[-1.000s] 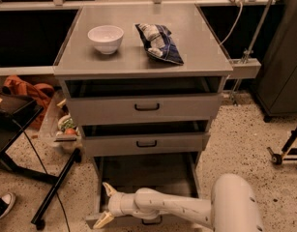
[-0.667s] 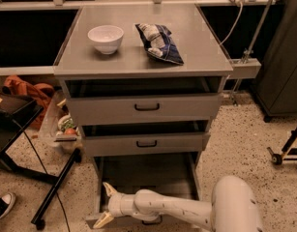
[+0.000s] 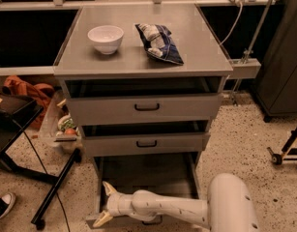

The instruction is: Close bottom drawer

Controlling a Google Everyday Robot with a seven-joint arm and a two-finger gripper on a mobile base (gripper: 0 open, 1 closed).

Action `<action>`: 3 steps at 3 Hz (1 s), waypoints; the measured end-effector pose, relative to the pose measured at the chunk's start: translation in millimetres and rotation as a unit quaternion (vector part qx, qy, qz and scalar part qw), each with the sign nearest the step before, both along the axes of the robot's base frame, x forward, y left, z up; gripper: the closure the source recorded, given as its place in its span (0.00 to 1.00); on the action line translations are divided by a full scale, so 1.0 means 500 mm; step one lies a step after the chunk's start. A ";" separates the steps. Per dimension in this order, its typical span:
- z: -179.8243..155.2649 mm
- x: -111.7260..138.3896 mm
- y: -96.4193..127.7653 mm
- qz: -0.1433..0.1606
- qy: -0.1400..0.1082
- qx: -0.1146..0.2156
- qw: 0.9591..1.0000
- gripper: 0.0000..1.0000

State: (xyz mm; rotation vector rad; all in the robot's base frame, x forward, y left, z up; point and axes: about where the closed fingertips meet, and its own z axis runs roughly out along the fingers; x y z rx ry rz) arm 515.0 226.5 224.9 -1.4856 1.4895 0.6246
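The bottom drawer [image 3: 148, 175] of the grey metal cabinet stands pulled far out, its inside open to view. Its narrow front panel [image 3: 92, 222] is low at the frame's bottom edge, mostly behind my arm, with part of the black handle [image 3: 152, 222] showing under the arm. My gripper [image 3: 105, 203] is at the drawer's front left corner, its two pale fingers [image 3: 108, 188] spread open, one over the drawer's inside and one at the front panel. It holds nothing.
The top drawer [image 3: 147, 107] and middle drawer [image 3: 146, 143] each stick out a little. A white bowl [image 3: 105, 38] and a blue snack bag [image 3: 158, 43] lie on the cabinet top. A black stand [image 3: 53, 192], a bin with clutter [image 3: 66, 129] and a shoe [image 3: 2, 207] are at the left.
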 end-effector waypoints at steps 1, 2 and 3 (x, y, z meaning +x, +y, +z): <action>-0.018 0.014 -0.002 -0.005 -0.005 -0.009 1.000 0.00; -0.034 0.030 -0.012 -0.010 -0.009 -0.010 1.000 0.19; -0.025 0.028 -0.013 -0.010 -0.009 -0.010 1.000 0.42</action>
